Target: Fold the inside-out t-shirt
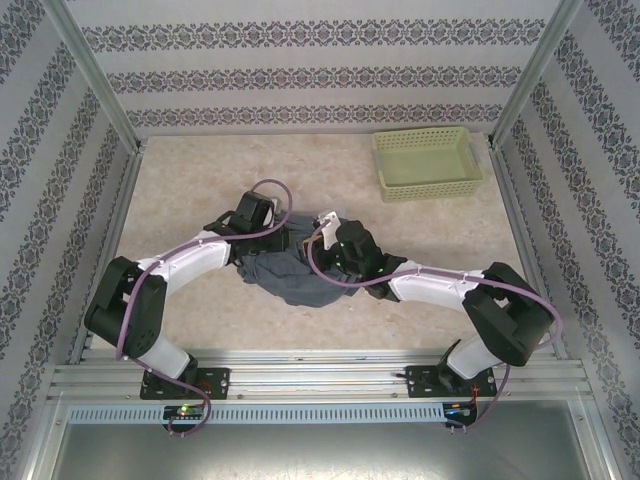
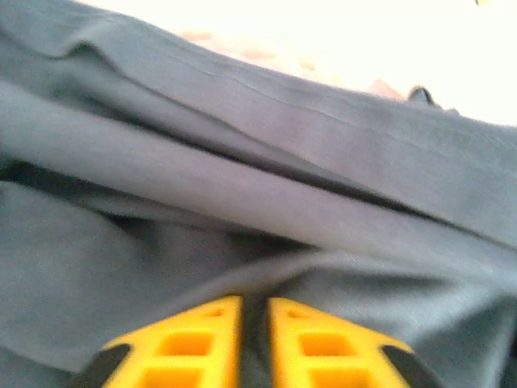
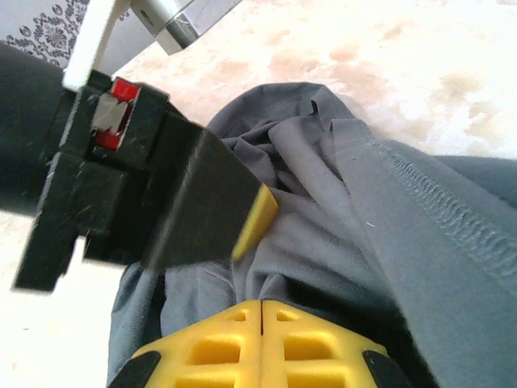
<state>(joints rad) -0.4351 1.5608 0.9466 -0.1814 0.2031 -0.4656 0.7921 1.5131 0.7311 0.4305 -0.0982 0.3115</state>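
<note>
Progress nil: t-shirt [image 1: 300, 278] lies bunched at the middle of the tabletop [image 1: 180, 190], no fold made; left gripper [image 2: 254, 311] pinches a cloth ridge, right gripper [image 3: 262, 309] pressed shut, hold unclear.

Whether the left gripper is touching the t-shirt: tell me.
Touching. The left wrist view shows the left gripper nearly shut, with a fold of the t-shirt bunched against and between its fingertips.

Left arm [image 1: 190, 262] and right arm [image 1: 435, 285] hide part of the t-shirt [image 1: 300, 287].
</note>
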